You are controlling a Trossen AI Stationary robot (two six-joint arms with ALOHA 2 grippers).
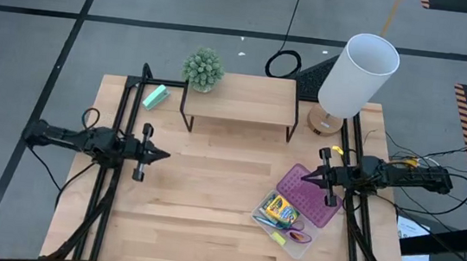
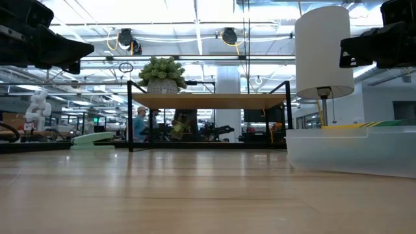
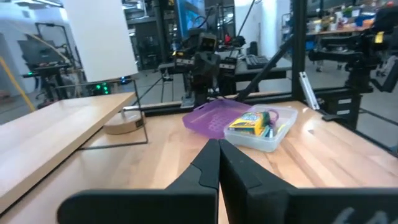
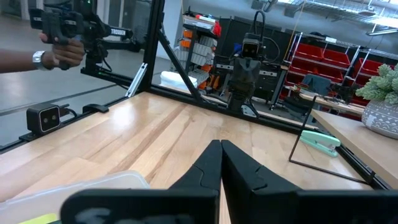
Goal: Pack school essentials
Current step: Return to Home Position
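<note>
My left arm lies stretched level along the left side of the overhead frame, and my left gripper [image 1: 160, 154] hangs above bare wood with its two dark fingers pressed together at the tips, holding nothing. My right arm mirrors it from the right edge, and my right gripper [image 1: 310, 176] is likewise closed tight and empty, its tip over the purple lid [image 1: 307, 195], a flat plastic sheet with a bumpy dotted texture, leaning on the clear box [image 1: 298, 242] at lower right of the overhead frame. Inside that shallow, rounded plastic box sits the crayon box [image 1: 280, 212], yellow and green cardboard with printing I cannot read, and just beside it toward the lower edge the scissors [image 1: 295, 236] with purple handles. The table [image 1: 206, 223] is pale wooden planks. In the upper middle stands a low wooden shelf [image 1: 239, 106] on thin black metal legs, carrying a small spiky green plant [image 1: 203, 68]; a mint-green stapler [image 1: 156, 96] lies to its left, and a lamp [image 1: 356, 74] with a smooth white cylindrical shade and round wooden base stands to its right.
</note>
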